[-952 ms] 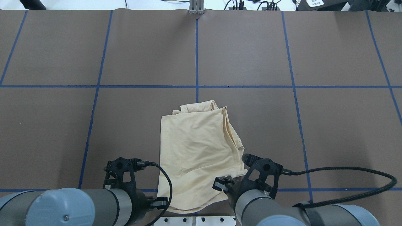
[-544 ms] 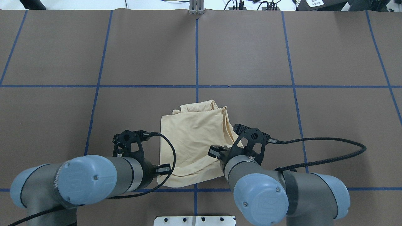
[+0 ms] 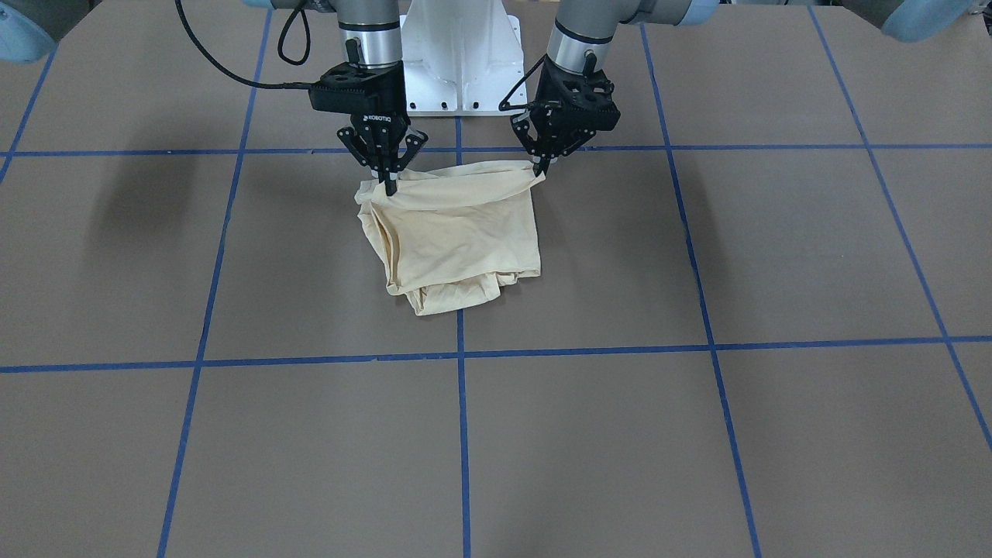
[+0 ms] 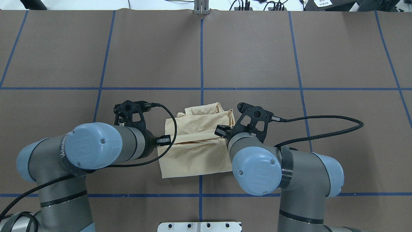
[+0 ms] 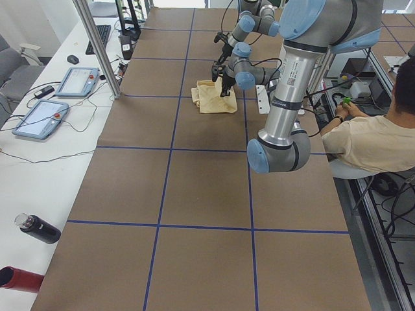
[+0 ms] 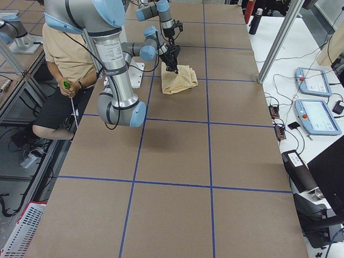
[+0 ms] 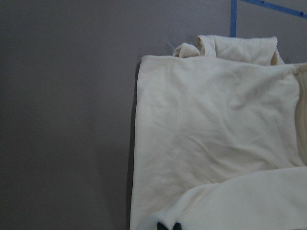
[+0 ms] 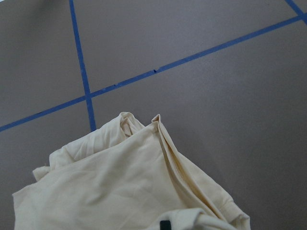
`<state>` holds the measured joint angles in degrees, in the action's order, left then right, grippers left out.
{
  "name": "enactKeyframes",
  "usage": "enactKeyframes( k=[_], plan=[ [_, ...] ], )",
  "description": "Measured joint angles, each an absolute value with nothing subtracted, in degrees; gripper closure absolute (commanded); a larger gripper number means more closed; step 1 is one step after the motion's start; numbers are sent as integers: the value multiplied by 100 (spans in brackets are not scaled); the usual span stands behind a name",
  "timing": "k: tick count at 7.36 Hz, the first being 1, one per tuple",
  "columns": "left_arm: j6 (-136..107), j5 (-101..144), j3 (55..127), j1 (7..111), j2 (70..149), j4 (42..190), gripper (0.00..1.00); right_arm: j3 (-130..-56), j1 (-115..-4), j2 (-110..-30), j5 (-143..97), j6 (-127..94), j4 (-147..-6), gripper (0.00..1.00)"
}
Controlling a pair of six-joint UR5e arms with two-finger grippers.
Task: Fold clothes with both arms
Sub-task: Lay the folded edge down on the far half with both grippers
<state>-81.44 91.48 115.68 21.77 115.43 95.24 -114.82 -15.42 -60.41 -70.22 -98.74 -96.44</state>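
Observation:
The cream-yellow shirt (image 3: 457,232) lies partly folded on the brown table, print and label hidden. It also shows in the overhead view (image 4: 196,158). My left gripper (image 3: 540,167) is shut on one corner of the shirt's edge nearest the robot. My right gripper (image 3: 390,186) is shut on the other corner. Both hold that edge raised, stretched between them over the rest of the shirt. In the overhead view my wrists hide the fingertips. The left wrist view shows cloth at the fingertips (image 7: 167,226). So does the right wrist view (image 8: 165,224).
The white pedestal base (image 3: 457,62) stands just behind the grippers. Blue tape lines (image 4: 201,64) grid the table. A seated person (image 5: 369,139) is beside the robot. Teach pendants (image 5: 74,81) and a bottle (image 5: 37,229) lie on the side table.
Both arms have moved away from the base, carrying the shirt's near edge up and over the rest. The visible shirt has become shorter.

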Motion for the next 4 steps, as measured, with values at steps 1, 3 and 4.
enactKeyframes(
  k=[1,3,4],
  plan=[
    [-8012,9144,11317,2296,11668,9538,100,-11327,-1621,-5983,-7021,-9834,-9546,100],
    [-7826,9143,11022,2453,11785,9560,100,-10916,-1794,-5866,-7018,-9641,-9079,100],
    [-7749,9146,10914,2499,11831,9572,100,-10648,-1883,-5701,-7031,-9568,-8950,100]
  ],
)
